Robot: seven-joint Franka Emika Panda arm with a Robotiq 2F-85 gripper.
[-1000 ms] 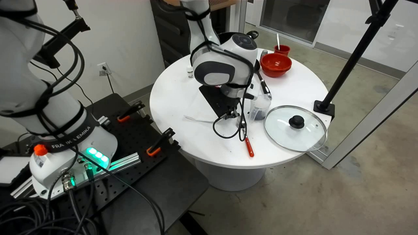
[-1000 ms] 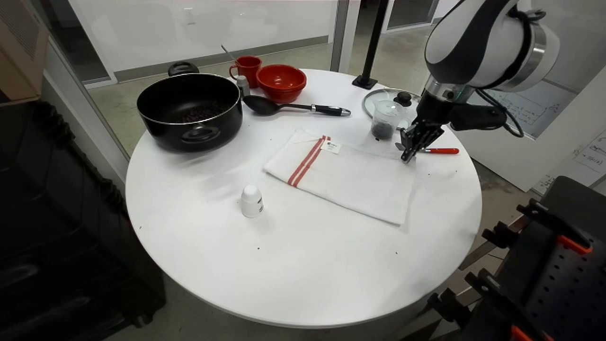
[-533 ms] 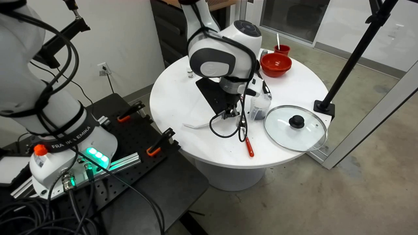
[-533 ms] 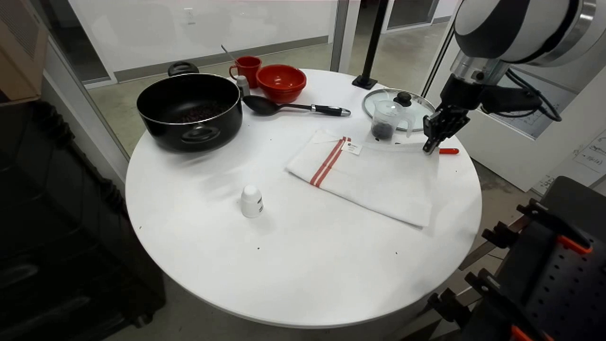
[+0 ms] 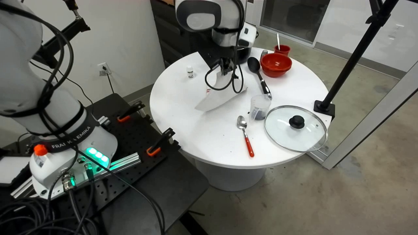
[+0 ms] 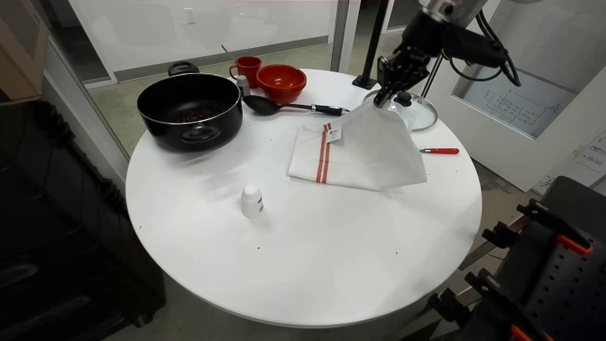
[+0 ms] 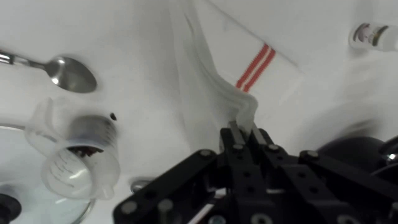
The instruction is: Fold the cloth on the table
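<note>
Slanting lengthwise down from tool (image 7: pixel 245 132), cloth (image 6: pixel 369 147), striped end on table (image 6: pixel 303 260)

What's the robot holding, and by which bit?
The white cloth. The pincer pinches it at or near a corner, lifted up, at the end away from the red stripes.

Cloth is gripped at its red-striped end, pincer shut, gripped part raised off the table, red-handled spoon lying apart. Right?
Wrong end: the pincer is shut on the plain end of the cloth, away from the red stripes, as seen in an exterior view. The rest stands: the gripped part is raised off the table, and the red-handled spoon lies apart from the cloth.
</note>
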